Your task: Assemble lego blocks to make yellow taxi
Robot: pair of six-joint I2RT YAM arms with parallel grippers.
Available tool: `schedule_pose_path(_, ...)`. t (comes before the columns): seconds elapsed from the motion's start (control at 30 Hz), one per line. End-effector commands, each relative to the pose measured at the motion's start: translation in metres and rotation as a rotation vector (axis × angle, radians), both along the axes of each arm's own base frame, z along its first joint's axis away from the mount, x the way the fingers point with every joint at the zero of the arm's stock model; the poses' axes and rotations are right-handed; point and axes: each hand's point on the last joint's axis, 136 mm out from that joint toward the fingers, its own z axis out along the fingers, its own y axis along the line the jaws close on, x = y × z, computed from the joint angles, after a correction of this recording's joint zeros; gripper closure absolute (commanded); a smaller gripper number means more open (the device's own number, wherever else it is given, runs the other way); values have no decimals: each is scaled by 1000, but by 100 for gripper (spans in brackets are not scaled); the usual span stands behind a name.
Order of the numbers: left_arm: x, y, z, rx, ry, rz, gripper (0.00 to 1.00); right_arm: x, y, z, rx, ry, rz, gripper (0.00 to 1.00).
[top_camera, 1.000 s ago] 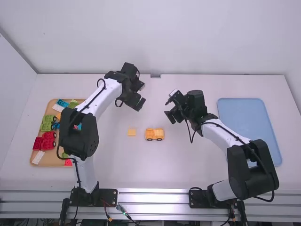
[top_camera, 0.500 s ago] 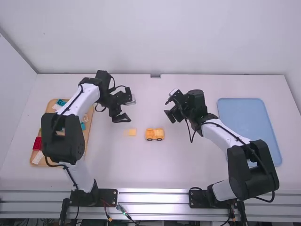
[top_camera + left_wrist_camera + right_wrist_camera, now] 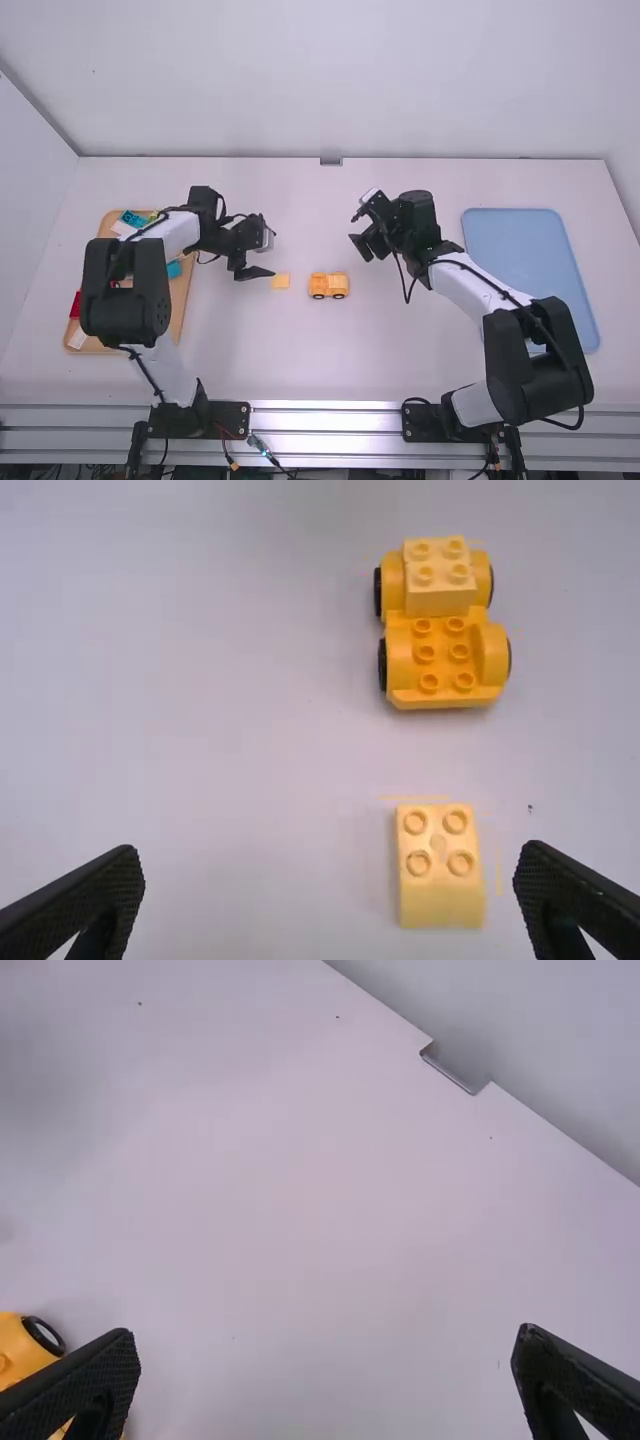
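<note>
While left gripper point(image 3: 266, 256) hangs near yellow block point(image 3: 440, 870), fingers wide, right gripper point(image 3: 358, 230) has fingers wide too.

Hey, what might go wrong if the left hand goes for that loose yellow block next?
The block sits off-centre in the left hand's open gap, so closing might shove it sideways. The car stands close by and might get bumped. It's also on wheels, so it may roll when pressed.
</note>
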Motion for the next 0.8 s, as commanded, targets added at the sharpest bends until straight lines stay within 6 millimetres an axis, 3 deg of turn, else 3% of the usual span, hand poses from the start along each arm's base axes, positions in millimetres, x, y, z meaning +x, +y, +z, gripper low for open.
schedule_pose_path(0.0, -8, -10, 3, -84, 58, 33, 1, -2, -1, 8, 9, -16, -3, 1)
schedule_pose_path(0.77, -9, -12, -7, -98, 70, 61, 1, -2, -1, 8, 10, -16, -2, 1)
